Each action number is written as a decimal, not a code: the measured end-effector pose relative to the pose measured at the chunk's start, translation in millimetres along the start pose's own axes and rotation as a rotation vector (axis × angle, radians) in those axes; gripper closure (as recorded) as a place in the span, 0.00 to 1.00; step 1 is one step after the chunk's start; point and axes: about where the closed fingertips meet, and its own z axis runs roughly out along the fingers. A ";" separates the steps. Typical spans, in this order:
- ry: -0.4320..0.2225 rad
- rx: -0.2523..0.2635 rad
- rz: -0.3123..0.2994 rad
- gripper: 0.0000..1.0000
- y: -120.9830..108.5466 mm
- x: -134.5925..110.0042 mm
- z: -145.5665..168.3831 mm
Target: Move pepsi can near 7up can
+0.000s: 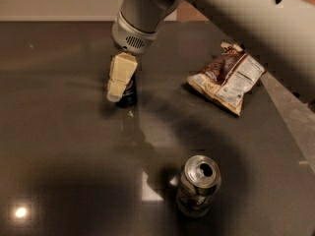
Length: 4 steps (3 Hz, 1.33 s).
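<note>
The pepsi can [130, 96] stands upright on the dark table [59, 132], left of centre; only its dark lower right side shows, the rest is hidden behind the gripper. My gripper [117, 91], cream-coloured below a grey wrist, hangs down right at the can, in front of its top and left side. The 7up can [198, 186], silver-white with green markings and an open top, stands upright near the front, well apart from the pepsi can.
A brown and white chip bag [226, 77] lies at the right back. The table's right edge [290, 112] runs diagonally behind it. Bright light reflections sit on the table near the 7up can and at the front left.
</note>
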 end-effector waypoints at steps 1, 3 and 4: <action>0.020 -0.004 0.007 0.00 -14.7 0.6 13.3; 0.064 -0.004 0.012 0.00 -39.6 16.0 22.5; 0.084 -0.026 0.009 0.25 -44.8 25.7 22.9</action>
